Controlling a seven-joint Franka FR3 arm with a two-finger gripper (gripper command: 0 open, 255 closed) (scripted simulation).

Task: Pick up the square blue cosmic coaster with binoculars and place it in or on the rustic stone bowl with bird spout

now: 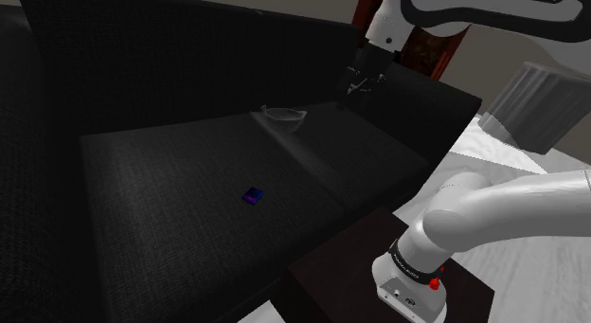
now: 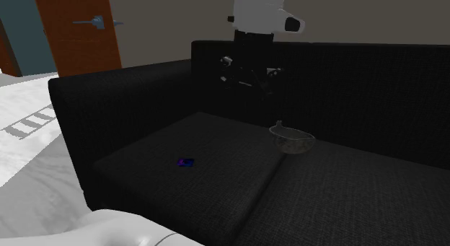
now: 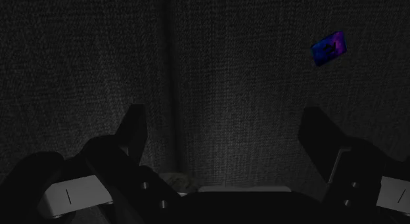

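Blue coaster flat on the black sofa cushion, print too small to read, square edges skewed to the seam; faint bowl sits beyond; gripper, murky against the backrest, fingers spread wide, holding nothing.

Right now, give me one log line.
jaws: open, empty | coaster: on sofa cushion, ungrasped | bowl: near cushion seam, apart from coaster

The coaster is deep blue with purple swirls; the sofa black with a fine woven grain; the bowl dull grey; the arm white; the pincer black.
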